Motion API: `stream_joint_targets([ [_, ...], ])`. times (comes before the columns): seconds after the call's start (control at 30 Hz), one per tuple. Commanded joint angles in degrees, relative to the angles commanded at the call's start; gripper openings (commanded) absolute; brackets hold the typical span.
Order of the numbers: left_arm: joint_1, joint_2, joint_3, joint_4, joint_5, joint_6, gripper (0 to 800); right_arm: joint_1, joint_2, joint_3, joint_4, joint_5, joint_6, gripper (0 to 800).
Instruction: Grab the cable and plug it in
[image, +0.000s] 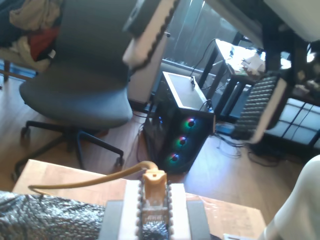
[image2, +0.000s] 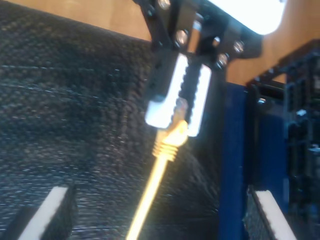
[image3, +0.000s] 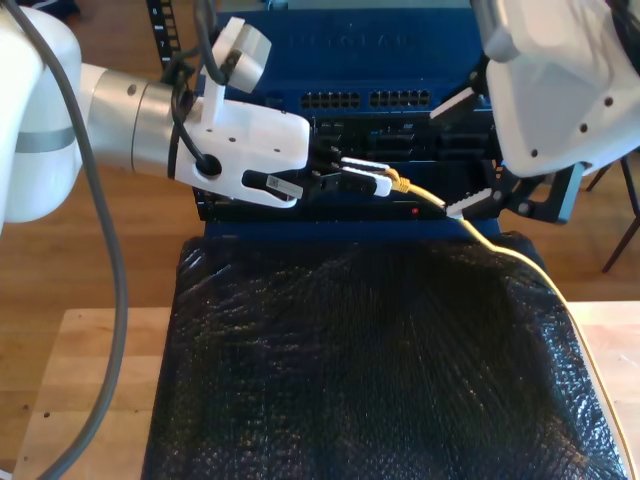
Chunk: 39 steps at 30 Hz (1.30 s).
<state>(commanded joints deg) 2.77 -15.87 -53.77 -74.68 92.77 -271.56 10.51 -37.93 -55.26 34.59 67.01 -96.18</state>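
Cable (image3: 520, 265), long, thin and pale yellow, is pinched at its clear plug by my first gripper (image3: 375, 180) mid-frame in the exterior view (plug free for the blue rack's (image3: 400, 45) ports); my second gripper (image2: 160, 210) hangs spread above.

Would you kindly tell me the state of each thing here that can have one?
cable: plug end gripped, not yet plugged in, the rest trailing over the black mat.
my first gripper: shut on the cable's plug end.
my second gripper: open, holding nothing.
computer tower: fan lights lit.
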Motion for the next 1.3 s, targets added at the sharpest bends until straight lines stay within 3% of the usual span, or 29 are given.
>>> stream_joint_targets([
  [0.4, 1.14, 1.85, -0.70, -1.76, 3.69, -4.66, 2, 0.35, -3.08, 0.97, 0.09, -1.14, -4.22, 787],
  [0.6, 2.20, 4.75, -1.67, -4.04, 7.82, -4.66, 2, 2.99, -5.45, 2.02, 0.26, -1.14, -7.56, 790],
  [1.07, 3.78, 8.97, -2.55, -10.37, 17.93, -4.57, 2, 6.15, -7.21, 2.46, 9.76, -2.90, -15.91, 790],
  [1.3, 4.48, 10.11, -2.90, -14.51, 21.98, -4.40, 2, 6.33, -7.82, 4.40, 10.02, -8.44, -16.26, 790],
])
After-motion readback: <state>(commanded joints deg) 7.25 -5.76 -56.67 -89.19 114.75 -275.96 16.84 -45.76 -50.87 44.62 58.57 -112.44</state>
